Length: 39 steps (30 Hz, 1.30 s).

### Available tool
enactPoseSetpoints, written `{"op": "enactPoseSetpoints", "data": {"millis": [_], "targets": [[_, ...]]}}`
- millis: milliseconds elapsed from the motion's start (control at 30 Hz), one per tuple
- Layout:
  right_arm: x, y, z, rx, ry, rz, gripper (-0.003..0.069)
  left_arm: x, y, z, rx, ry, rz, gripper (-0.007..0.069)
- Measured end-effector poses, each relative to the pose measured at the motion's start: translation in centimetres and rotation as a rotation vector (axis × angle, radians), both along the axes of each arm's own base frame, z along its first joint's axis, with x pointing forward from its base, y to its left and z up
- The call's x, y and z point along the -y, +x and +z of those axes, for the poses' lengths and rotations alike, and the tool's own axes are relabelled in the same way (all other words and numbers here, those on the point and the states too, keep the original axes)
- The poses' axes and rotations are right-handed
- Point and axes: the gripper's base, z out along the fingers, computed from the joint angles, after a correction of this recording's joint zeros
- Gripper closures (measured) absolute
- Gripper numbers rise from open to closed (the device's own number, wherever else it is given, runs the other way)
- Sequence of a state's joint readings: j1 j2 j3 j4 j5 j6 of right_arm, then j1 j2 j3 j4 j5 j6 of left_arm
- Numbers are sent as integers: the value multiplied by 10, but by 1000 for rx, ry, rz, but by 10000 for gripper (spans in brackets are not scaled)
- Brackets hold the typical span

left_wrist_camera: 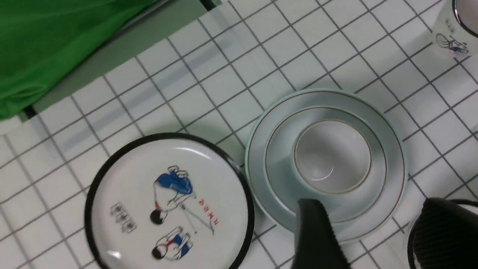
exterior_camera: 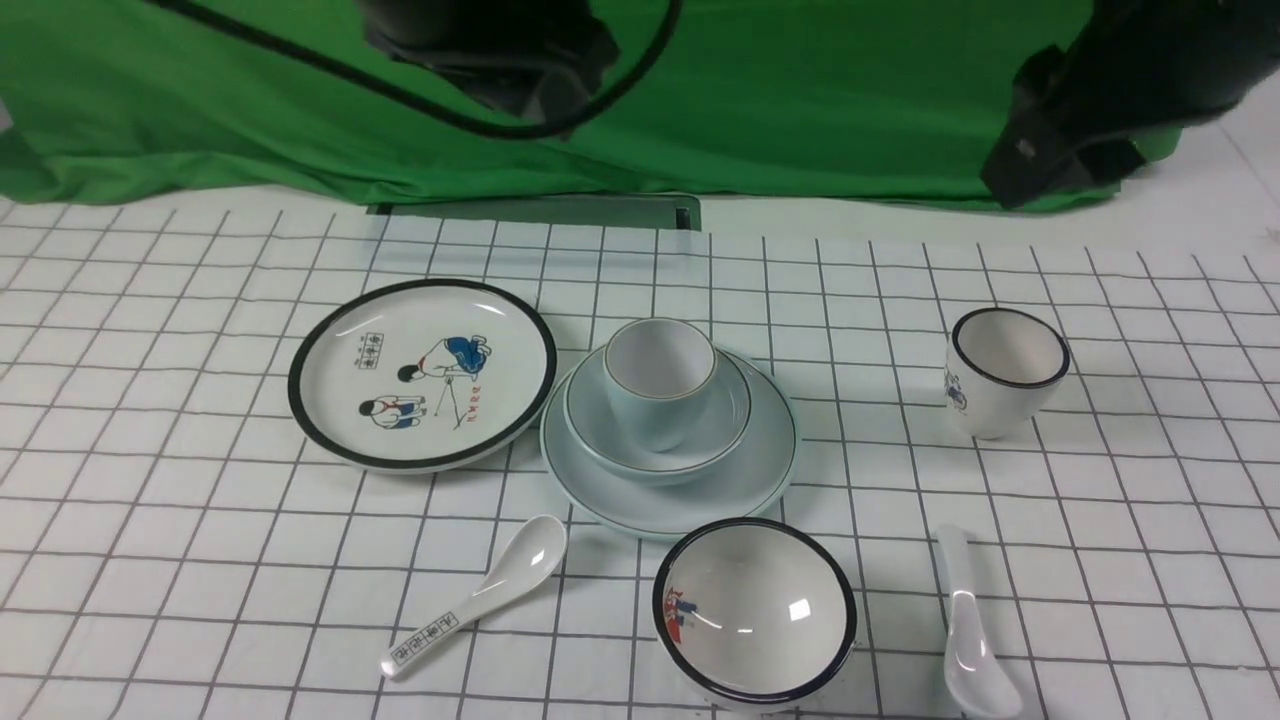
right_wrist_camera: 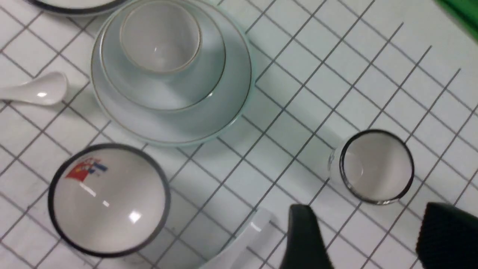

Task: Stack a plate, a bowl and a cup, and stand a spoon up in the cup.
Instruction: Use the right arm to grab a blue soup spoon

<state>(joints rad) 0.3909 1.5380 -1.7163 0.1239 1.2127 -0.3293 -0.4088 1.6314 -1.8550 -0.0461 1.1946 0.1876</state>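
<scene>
Three pieces look nested already, so I judge that only the spoon step is left. Nearest me, the plain glossy white ceramic soup spoon [exterior_camera: 968, 630] lies flat on the gridded white cloth [exterior_camera: 150, 500]. It is off the near right of the plain pale blue-green round plate [exterior_camera: 760, 480] and apart from it, with its handle pointing away from me. A white black-rimmed bowl with a small coloured picture [exterior_camera: 755, 610] sits just beside the plate's near edge. A white spoon with black characters on its handle [exterior_camera: 470, 600] lies off the plate's near left; that one I leave alone.

I would pinch the plain spoon across its narrow handle, since glazed ceramic will likely slip. Then I would lift it clear of the black-rimmed bowl, tip the scoop down and lower it slowly.

On the plate rests the pale blue-green shallow bowl [exterior_camera: 725, 440], and the pale blue-green handleless cup [exterior_camera: 655, 385] stands upright in that bowl. It looks easy to knock.

The right gripper [right_wrist_camera: 366, 239] hangs above the cloth to the plate's right, fingers [right_wrist_camera: 304, 239] spread wide and holding nothing, with the plain spoon's handle showing just beside one. The left gripper [left_wrist_camera: 377, 239] hovers high beyond the plate, fingers apart and empty. Both arms sit high beyond the plate, against the green backdrop [exterior_camera: 850, 100].
</scene>
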Motion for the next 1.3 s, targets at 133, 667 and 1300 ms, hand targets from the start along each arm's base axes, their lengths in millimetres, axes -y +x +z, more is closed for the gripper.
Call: {"op": "enactPoseSetpoints", "data": {"millis": [133,667,1300], "targets": [[10,-27,-24,-87,-27,-10,283,-22,-40,-10,24,6,57,448],[12,-29,-154,-198,9,-201,306,-72,-170,-85,113,-157,74,664],[-5,17,-260,-341,2,-411,157,-79,-190,-101,28,-105,47,661]]}}
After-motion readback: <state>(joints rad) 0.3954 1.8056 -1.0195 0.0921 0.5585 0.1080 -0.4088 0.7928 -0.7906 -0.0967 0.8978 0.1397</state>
